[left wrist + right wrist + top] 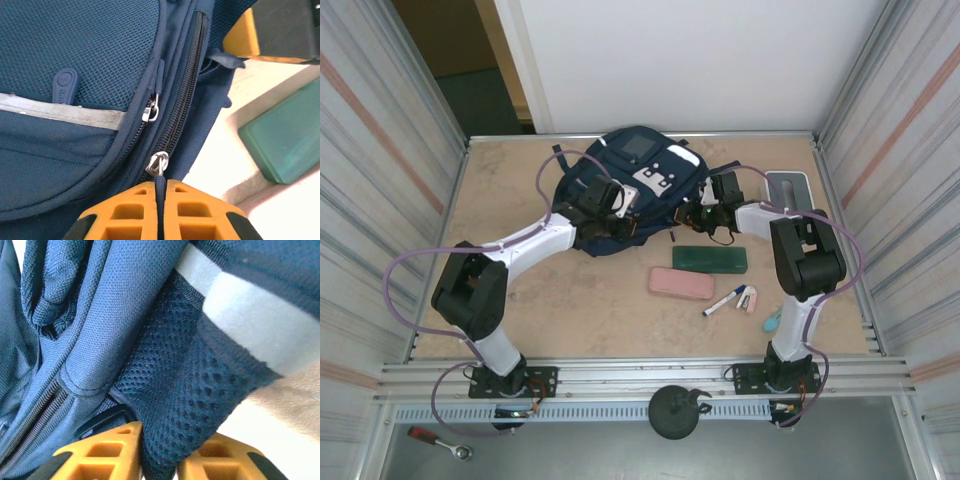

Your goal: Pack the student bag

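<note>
Left end effector (160, 187) pinches dark zip cord (160, 179), right end effector (159, 447) grips navy-blue fabric backpack (190, 380) — cord may slip.

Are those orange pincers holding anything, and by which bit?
Both hold the student bag: the left pincer grips its zipper pull, and the right pincer pinches a fold of its mesh fabric.

One bag (620, 185); two cases (709, 259); one marker (724, 301)
</note>
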{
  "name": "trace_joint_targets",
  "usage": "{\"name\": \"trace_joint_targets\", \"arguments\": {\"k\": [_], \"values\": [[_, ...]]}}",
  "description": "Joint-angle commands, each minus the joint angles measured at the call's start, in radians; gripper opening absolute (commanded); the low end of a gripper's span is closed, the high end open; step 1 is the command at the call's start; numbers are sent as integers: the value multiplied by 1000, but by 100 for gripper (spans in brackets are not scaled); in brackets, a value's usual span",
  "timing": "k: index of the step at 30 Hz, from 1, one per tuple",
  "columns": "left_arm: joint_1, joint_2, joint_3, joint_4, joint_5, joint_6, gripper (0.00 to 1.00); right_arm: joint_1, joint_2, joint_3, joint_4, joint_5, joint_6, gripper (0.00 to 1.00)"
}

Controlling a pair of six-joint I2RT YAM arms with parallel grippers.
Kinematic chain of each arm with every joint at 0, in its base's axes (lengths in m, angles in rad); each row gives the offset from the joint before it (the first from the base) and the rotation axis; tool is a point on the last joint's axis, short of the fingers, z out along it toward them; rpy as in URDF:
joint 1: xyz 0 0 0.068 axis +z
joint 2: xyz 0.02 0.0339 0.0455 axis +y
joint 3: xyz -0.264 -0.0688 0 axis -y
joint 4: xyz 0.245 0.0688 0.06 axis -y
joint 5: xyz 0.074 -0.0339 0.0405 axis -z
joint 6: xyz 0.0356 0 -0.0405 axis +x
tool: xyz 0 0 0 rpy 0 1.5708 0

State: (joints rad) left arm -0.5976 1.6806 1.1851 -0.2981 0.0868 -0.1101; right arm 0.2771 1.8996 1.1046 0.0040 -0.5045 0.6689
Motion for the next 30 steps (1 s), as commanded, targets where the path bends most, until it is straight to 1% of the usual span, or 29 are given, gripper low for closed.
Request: {"name": "trace_joint_targets", "arguments": {"k": [1,3,5,7,10,14,15,16,18,20,21,25,30], "values": [[31,-76,-12,-35,-132,67,0,-31,-16,17,-36,45,-43,8],[63,-94,-34,-51,-150,83,0,-56,-30,16,-63,37,-76,3],[92,-100,-49,-75,-176,94,0,-75,-41,17,-88,31,-101,0],[118,-109,-68,-85,-187,102,0,-88,-50,18,-109,37,-121,0],[149,-126,-89,-81,-171,106,0,-103,-59,24,-123,37,-133,0],[159,-122,-75,-98,-168,125,0,-113,-61,47,-132,20,-138,0],[161,-121,-68,-102,-158,126,0,-112,-62,51,-133,17,-139,0],[162,-122,-62,-105,-126,125,0,-110,-64,51,-128,10,-141,0],[162,-130,-57,-85,-36,110,0,-99,-68,51,-124,6,-140,0],[151,-143,-64,-29,80,78,0,-79,-65,44,-105,-7,-127,0],[140,-146,-64,-2,109,67,0,-67,-63,38,-90,-16,-118,0],[83,-117,-10,28,154,65,0,-18,-56,17,-10,-48,-66,0],[49,-38,50,-1,158,73,0,21,-57,3,45,-65,-29,0]]}}
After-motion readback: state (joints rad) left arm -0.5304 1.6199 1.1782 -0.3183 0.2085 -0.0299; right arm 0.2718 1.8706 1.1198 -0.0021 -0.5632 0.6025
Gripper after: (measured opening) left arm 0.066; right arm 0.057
